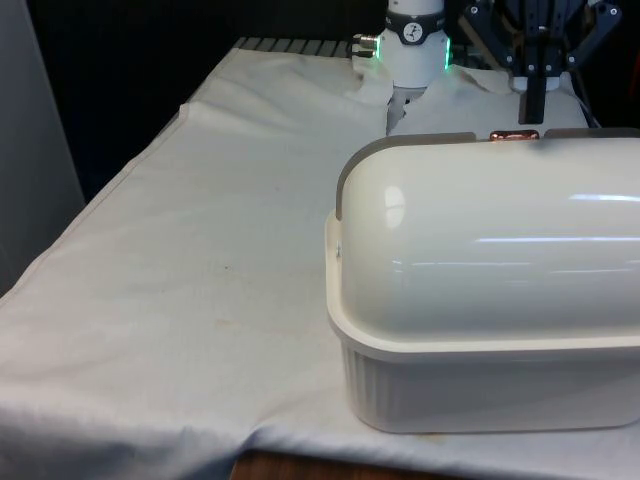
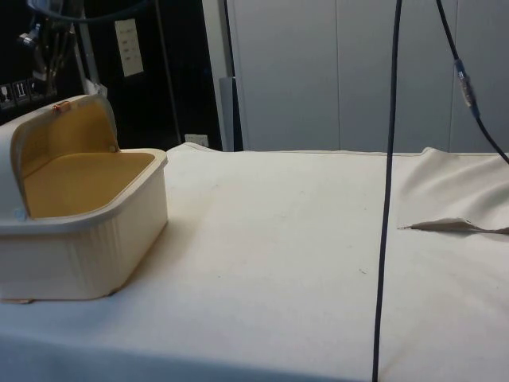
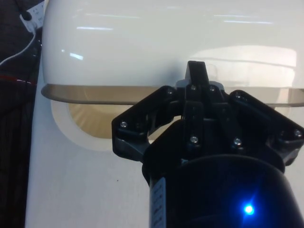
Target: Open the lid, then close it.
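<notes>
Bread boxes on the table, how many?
1. The bread box sits at the table's near end on the front view's right, its lid rolled open; gripper just behind it.

Cream bread box, ribbed base, domed lid rolled back open, tan interior exposed.

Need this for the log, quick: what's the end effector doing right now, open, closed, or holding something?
End effector: above the raised lid at its handle; whether it is open or closed cannot be told.
</notes>
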### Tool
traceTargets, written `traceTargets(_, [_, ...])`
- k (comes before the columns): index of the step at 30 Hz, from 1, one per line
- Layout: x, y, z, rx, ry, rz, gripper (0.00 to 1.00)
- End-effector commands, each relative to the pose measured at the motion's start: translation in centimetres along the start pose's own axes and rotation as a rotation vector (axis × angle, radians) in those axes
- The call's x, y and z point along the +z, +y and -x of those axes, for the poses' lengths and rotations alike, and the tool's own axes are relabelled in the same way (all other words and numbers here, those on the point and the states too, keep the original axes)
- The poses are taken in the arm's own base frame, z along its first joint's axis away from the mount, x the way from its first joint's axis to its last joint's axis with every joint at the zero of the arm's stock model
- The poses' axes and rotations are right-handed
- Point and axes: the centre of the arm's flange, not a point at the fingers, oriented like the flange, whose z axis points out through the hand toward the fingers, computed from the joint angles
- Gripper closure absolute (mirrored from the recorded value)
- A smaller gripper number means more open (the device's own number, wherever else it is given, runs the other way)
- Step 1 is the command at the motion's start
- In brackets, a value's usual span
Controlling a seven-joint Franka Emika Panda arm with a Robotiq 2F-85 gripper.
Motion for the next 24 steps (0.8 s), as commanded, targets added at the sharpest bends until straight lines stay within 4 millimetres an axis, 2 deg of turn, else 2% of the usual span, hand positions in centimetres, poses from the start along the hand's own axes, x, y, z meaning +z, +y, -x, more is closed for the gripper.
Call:
traceTargets(1, [0.0, 0.0, 0.0, 0.001, -0.008, -0.004, 1.0])
traceTargets(11, [0.2, 0.0, 0.1, -0.001, -0.007, 0.0, 1.0])
traceTargets(18, [1.4, -0.1, 0.5, -0.008, -0.036, -0.009, 1.0])
traceTargets(24, [1.4, -0.2, 0.6, -0.011, -0.042, -0.007, 1.0])
